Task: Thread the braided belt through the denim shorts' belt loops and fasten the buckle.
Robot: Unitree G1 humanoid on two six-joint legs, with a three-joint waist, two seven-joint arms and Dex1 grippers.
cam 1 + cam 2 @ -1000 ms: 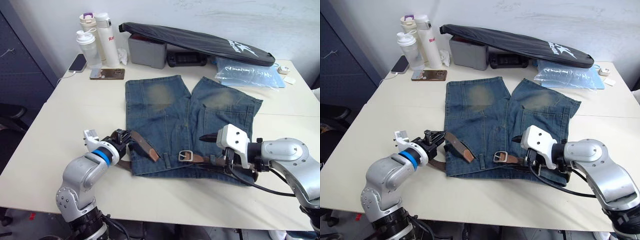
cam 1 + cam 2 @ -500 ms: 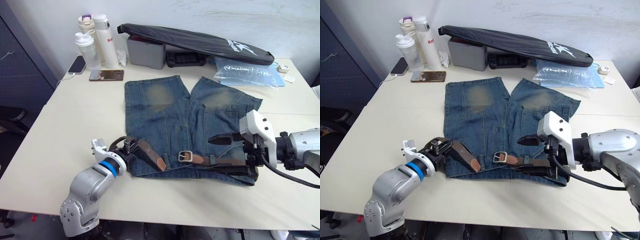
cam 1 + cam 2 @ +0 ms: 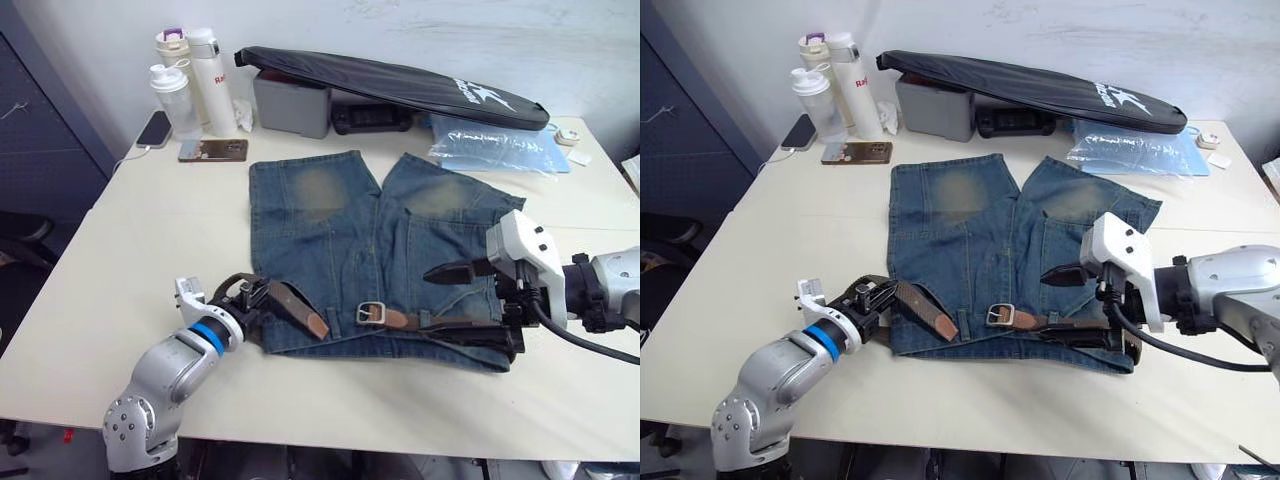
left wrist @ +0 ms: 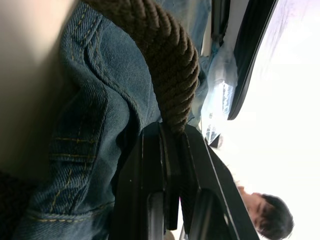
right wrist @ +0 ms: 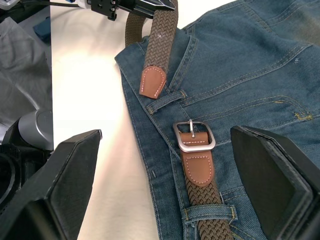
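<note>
Left gripper [image 3: 252, 297] clamps the braided belt [image 5: 158, 35]; right gripper [image 3: 1092, 305] gapes wide; you next feed the tip toward 3 o'clock, into the buckle [image 5: 194, 136].

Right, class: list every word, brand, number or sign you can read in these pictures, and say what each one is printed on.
White logo on the black bag, near its right end: a mark with lettering, too blurred to read.
Red lettering on the white bottle: starts "R", the rest hidden or too small to read.
The denim shorts, the braided belt and the buckle: no text seen.
</note>
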